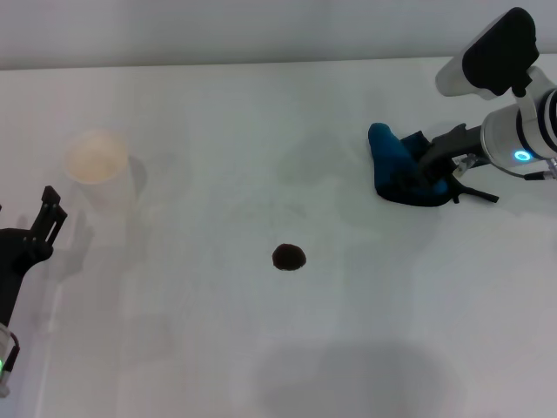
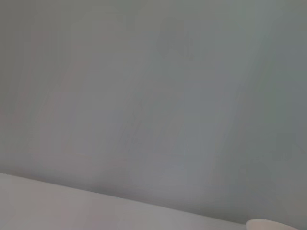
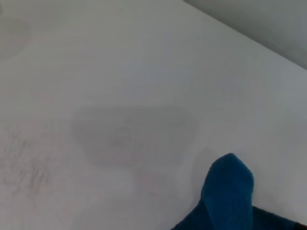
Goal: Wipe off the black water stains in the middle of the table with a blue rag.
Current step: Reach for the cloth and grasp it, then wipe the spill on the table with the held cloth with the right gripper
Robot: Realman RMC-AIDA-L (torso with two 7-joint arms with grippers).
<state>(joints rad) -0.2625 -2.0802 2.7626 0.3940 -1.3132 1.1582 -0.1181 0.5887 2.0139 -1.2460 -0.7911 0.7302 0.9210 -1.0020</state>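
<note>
The stain (image 1: 289,257) is a small, roundish, dark brown-black blot lying near the middle of the white table (image 1: 261,131), with bare table on every side of it. Nothing touches it.

From the stain, the blue rag (image 1: 402,171) lies toward two o'clock, well apart from it, on the right part of the table. It is bunched up, with one rounded lobe pointing to the far left and a thin black strap tail (image 1: 474,193) trailing off its right side onto the table. In the right wrist view a blue peak of the rag (image 3: 229,191) rises against the pale table (image 3: 120,72), which shows faint grey smudges.

The right claw (image 1: 431,170) is down at the rag, its dark fingers pressed into the right side of the cloth; it is still partly open, not clenched on the rag, though the folds hide the fingertips. The white right arm (image 1: 522,131) reaches in from the right edge, with a lit blue ring on its wrist.

From the stain, a white paper cup (image 1: 97,161) stands toward ten o'clock, far off on the left part of the table, upright with its mouth open. Its rim (image 2: 276,224) just shows in the left wrist view.

The left claw (image 1: 48,218) hangs at the left edge, near the cup but apart from it, toward nine o'clock from the stain. Its two dark fingers stand parted and it holds nothing.
</note>
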